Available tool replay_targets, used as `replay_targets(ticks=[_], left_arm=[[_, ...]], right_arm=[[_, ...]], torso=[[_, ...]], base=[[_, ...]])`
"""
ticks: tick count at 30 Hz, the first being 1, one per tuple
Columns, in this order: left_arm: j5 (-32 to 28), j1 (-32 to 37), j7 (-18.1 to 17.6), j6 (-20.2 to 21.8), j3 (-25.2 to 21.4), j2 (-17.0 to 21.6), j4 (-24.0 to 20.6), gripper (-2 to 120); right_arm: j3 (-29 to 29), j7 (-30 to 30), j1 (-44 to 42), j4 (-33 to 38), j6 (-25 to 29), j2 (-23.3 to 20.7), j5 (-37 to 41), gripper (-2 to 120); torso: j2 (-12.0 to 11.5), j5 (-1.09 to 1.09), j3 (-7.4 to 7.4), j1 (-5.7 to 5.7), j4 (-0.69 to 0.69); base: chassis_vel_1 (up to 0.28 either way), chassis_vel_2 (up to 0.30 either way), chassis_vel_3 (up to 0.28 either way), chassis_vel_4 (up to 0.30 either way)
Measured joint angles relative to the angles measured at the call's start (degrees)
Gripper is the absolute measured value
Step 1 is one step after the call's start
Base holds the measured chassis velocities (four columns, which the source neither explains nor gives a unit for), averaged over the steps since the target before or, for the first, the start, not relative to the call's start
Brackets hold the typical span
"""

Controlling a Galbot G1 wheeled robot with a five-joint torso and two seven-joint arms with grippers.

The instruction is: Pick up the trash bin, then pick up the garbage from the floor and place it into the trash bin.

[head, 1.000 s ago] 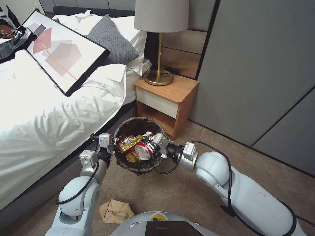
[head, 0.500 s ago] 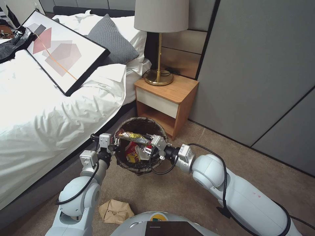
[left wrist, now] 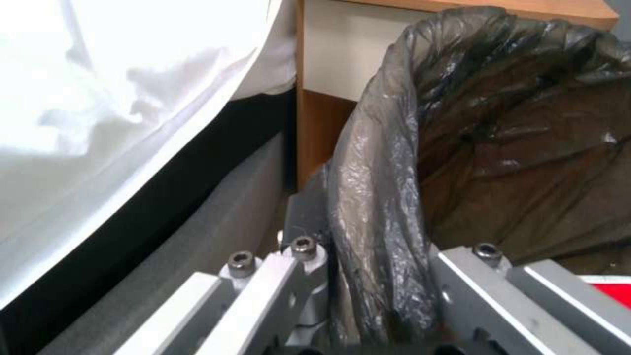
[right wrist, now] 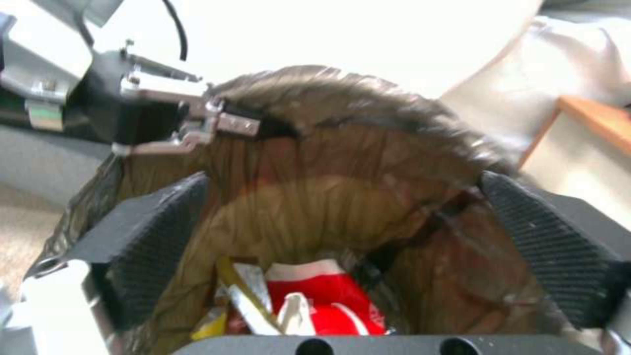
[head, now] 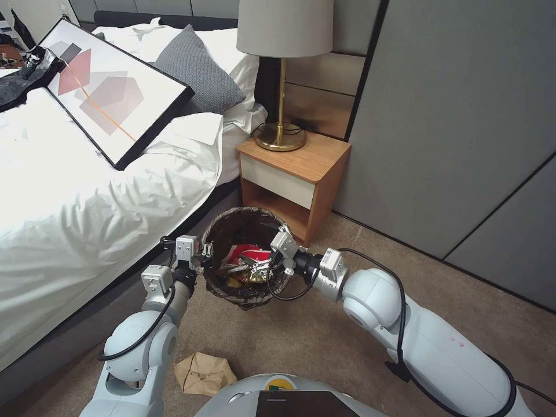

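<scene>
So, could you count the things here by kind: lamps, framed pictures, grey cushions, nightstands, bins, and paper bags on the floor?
Brass table lamp with beige shade: 1
Black-framed picture: 1
Grey knitted cushion: 1
Wooden nightstand: 1
Round bin lined with dark plastic bag: 1
Crumpled brown paper bag: 1
Total: 6

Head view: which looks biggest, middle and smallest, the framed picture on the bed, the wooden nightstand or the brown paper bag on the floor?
1. Black-framed abstract picture
2. Wooden nightstand with white drawer, somewhat smaller
3. Crumpled brown paper bag, smallest though nearest the camera
</scene>
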Motion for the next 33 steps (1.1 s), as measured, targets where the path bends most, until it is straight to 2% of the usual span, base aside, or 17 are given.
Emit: replay_targets(ticks=[4, 6, 9, 10, 13, 15, 17, 19, 20, 23, 25, 26, 28, 33], left_arm=[[0.0, 0.1, -0.1, 0.4, -0.1, 0.0, 0.0, 7], [0.0, 0.2, -0.1, 0.5, -0.2, 0.0, -0.1, 7], [0.0, 0.3, -0.1, 0.5, -0.4, 0.1, -0.2, 7], [-0.1, 0.4, -0.1, 0.5, -0.5, 0.1, -0.2, 7], [-0.2, 0.5, -0.1, 0.5, -0.7, 0.2, -0.2, 7], [-0.2, 0.6, 0.0, 0.4, -0.7, 0.2, -0.2, 7], [-0.3, 0.6, 0.0, 0.4, -0.7, 0.2, -0.2, 7], [-0.4, 0.7, 0.0, 0.4, -0.9, 0.2, -0.3, 7], [-0.4, 0.7, 0.0, 0.4, -0.9, 0.2, -0.3, 7], [-1.1, 0.8, 0.0, 0.1, -1.5, 0.5, -0.3, 7], [-1.2, 0.8, 0.1, 0.1, -1.5, 0.5, -0.2, 7], [-1.4, 0.9, 0.2, -0.1, -1.4, 0.5, -0.1, 7], [-1.4, 1.2, 0.5, -0.4, -1.5, 0.5, 0.0, 7], [-1.3, 1.8, 1.1, -0.8, -2.2, 0.6, 0.0, 7]], right_arm=[[2.0, 0.0, -1.3, 1.0, 0.1, 0.0, 0.2, 100], [6.1, 0.0, -4.4, 2.1, 0.7, 0.2, 0.2, 100], [9.0, 0.0, -6.8, 2.7, 1.2, 0.6, -0.2, 100], [11.4, 0.0, -9.0, 3.0, 2.0, 1.2, -1.4, 100], [13.5, 0.3, -11.1, 3.0, 3.4, 2.0, -3.6, 100], [17.4, 1.7, -16.2, 2.9, 5.9, 4.6, -7.1, 100], [17.8, 1.8, -16.6, 2.9, 6.1, 4.9, -7.3, 100], [20.7, 2.4, -19.8, 2.5, 8.3, 7.5, -9.7, 100], [20.7, 2.4, -19.8, 2.5, 8.3, 7.5, -9.7, 100], [28.3, 2.2, -26.1, 0.4, 14.6, 16.4, -15.8, 100], [29.2, 2.1, -27.0, 0.0, 15.5, 17.8, -16.5, 100], [31.7, 2.1, -29.2, -0.6, 17.4, 20.6, -17.7, 100], [34.2, 2.0, -31.8, -1.0, 19.3, 23.3, -18.3, 100], [37.8, 2.1, -36.9, -1.1, 23.2, 27.5, -18.9, 100]], torso=[[0.0, 0.0, 0.0, 0.0, 0.0], [0.0, 0.0, 0.0, 0.0, 0.0], [0.0, 0.0, 0.0, 0.0, 0.0], [0.0, 0.0, 0.0, 0.0, -0.01], [0.0, 0.0, 0.0, 0.0, 0.0], [0.0, 0.0, 0.0, 0.0, -0.01], [0.0, 0.0, 0.0, 0.0, -0.01], [0.0, -0.01, 0.0, 0.0, -0.01], [0.0, -0.01, 0.0, 0.0, -0.01], [0.0, 0.0, 0.0, 0.0, -0.01], [0.0, 0.01, 0.0, 0.0, 0.0], [0.0, -0.01, 0.0, 0.0, 0.0], [0.0, -0.01, 0.0, 0.0, -0.01], [0.0, -0.01, 0.0, 0.0, 0.01]], base=[[0.0, 0.0, 0.0, 0.0], [0.0, 0.0, 0.0, 0.0], [0.0, 0.0, 0.0, 0.0], [0.0, 0.0, 0.0, 0.0], [0.0, 0.0, 0.0, 0.0], [0.0, 0.0, 0.0, 0.0], [0.0, 0.0, 0.0, 0.0], [0.0, 0.0, 0.0, 0.0], [0.0, 0.0, 0.0, 0.0], [0.0, 0.0, 0.0, 0.0], [0.0, 0.0, 0.0, 0.0], [0.0, 0.0, 0.0, 0.0], [0.0, 0.0, 0.0, 0.0], [0.0, 0.0, 0.0, 0.0]])
